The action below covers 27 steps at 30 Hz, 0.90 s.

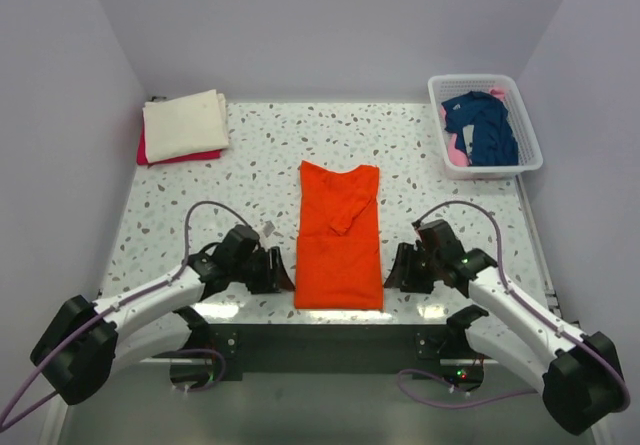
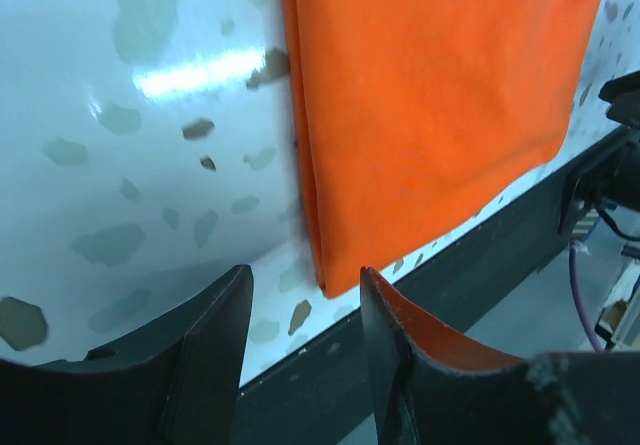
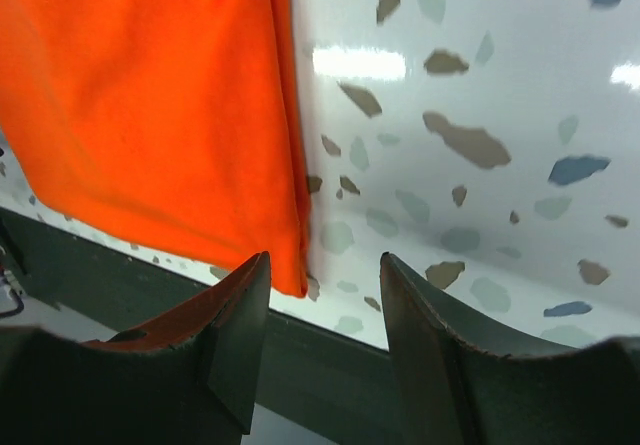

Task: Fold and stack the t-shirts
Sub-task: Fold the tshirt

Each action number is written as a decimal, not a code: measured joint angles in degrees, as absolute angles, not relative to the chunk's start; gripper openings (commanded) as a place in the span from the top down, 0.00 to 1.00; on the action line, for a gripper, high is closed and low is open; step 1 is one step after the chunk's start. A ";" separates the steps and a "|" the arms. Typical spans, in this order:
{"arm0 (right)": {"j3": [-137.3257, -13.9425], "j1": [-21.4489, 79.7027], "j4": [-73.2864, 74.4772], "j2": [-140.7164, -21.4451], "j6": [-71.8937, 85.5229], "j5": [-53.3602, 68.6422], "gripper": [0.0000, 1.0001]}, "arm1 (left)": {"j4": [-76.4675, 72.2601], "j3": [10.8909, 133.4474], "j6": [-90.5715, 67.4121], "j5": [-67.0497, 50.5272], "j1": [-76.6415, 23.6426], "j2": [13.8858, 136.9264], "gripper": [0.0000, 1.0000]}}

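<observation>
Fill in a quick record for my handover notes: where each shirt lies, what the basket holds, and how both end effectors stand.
orange t-shirt: folded into a long rectangle, flat on the table, centre, reaching the near edge
cream t-shirt: folded, far left corner, lying on the red t-shirt
basket: far right, holds the navy t-shirt and some pink cloth
left end effector: open, empty, by the orange t-shirt's near left corner
right end effector: open, empty, by its near right corner
</observation>
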<state>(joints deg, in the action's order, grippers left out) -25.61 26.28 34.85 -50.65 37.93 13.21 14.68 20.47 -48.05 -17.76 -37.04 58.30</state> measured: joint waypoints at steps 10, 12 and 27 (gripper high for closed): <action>-19.14 33.39 30.70 -49.84 47.24 15.94 0.51 | 9.17 15.84 -56.07 -18.98 -45.21 57.91 0.49; -18.61 33.63 29.32 -49.84 48.45 16.21 0.53 | 8.12 15.46 -57.01 -19.03 -45.56 58.02 0.50; -14.55 34.70 21.78 -48.77 54.72 17.76 0.62 | 4.73 14.76 -62.41 -16.12 -50.61 60.25 0.62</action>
<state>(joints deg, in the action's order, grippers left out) -14.55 34.70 21.78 -48.77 54.72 17.76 4.73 14.76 -62.41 -16.12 -50.61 60.25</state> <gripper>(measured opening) 0.386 0.395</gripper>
